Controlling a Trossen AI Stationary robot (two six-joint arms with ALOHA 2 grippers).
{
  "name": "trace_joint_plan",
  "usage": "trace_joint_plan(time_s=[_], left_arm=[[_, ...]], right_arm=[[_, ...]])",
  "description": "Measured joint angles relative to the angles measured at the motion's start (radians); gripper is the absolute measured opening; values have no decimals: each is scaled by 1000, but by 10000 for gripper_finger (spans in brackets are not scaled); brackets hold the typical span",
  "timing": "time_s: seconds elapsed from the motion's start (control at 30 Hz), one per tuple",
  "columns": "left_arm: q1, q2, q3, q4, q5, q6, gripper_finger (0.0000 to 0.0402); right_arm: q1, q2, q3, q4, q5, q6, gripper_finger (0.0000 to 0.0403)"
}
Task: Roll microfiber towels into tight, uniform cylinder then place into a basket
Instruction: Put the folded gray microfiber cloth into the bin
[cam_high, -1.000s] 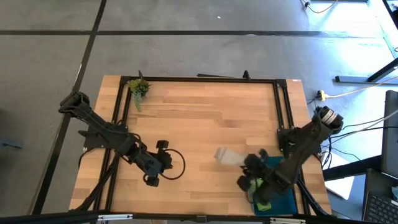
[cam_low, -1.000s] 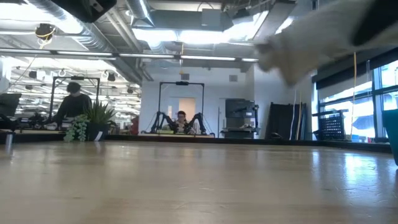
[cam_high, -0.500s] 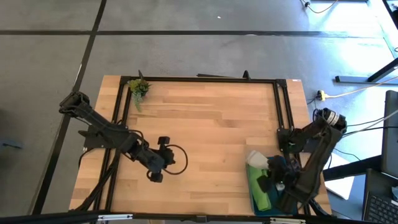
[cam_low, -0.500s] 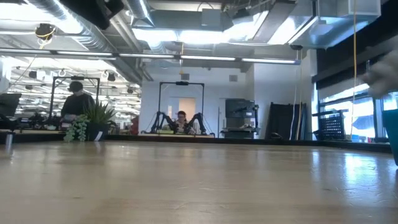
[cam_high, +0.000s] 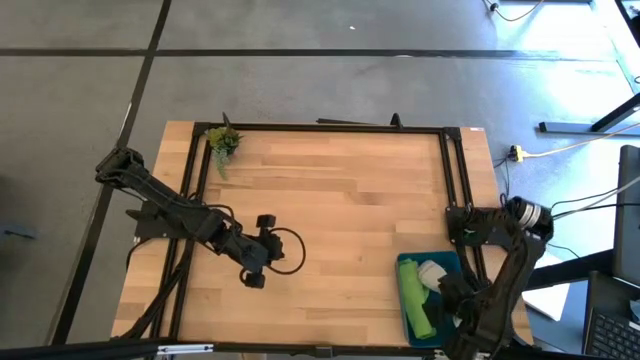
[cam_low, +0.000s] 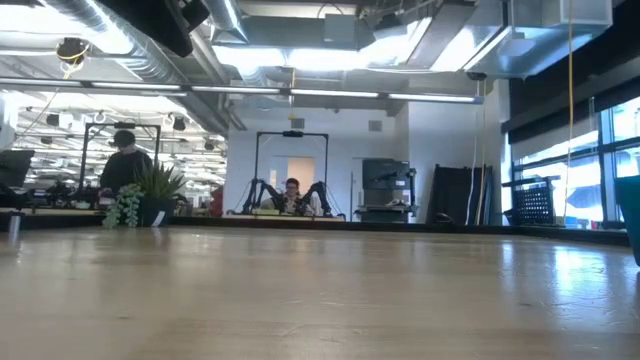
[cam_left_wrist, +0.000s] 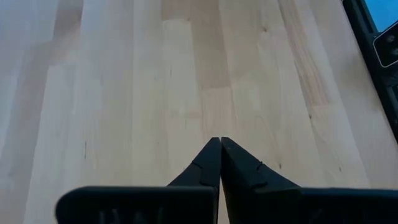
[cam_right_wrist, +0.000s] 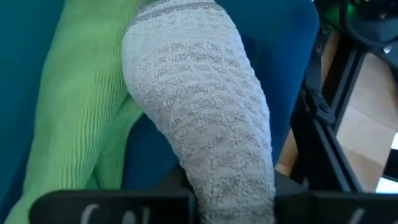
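Note:
The dark teal basket (cam_high: 452, 268) stands at the table's near right corner. A rolled lime-green towel (cam_high: 416, 301) lies along the basket's left side. My right gripper (cam_high: 447, 290) hangs over the basket, pointing steeply down, shut on the rolled grey-beige towel (cam_right_wrist: 199, 99). In the right wrist view the grey roll stretches away from the fingers, beside the green towel (cam_right_wrist: 81, 106) and above the basket's floor (cam_right_wrist: 283, 56). My left gripper (cam_left_wrist: 220, 144) is shut on nothing above bare wood at the table's near left (cam_high: 262, 262). My right gripper pinches the grey roll near one end (cam_right_wrist: 231, 177) between its two fingers, which the towel mostly hides. The fingers come from above, slanting down. The roll points down into the basket beside the green towel. I cannot tell whether its far end (cam_right_wrist: 174, 15) touches the floor.
A small green plant sprig (cam_high: 222, 140) lies at the table's far left corner. A black metal frame (cam_high: 446, 170) runs along the table's edges, close to the basket's right wall. A cable loop (cam_high: 290, 250) hangs by the left gripper. Bare wood spreads across the middle.
My right gripper has carried the grey towel from the table's right middle toward the near right corner. It has tipped steeply downward, and it now holds the towel over the basket beside the green roll. My left gripper has drifted a little toward the table's right.

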Motion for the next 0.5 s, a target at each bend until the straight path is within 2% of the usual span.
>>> trace_joint_plan(time_s=[0.3, 0.5], left_arm=[[0, 0, 0, 0, -1, 1, 1], [0, 0, 0, 0, -1, 0, 6]], right_arm=[[-32, 121, 0, 61, 14, -15, 45], [-35, 152, 0, 130, -33, -14, 45]])
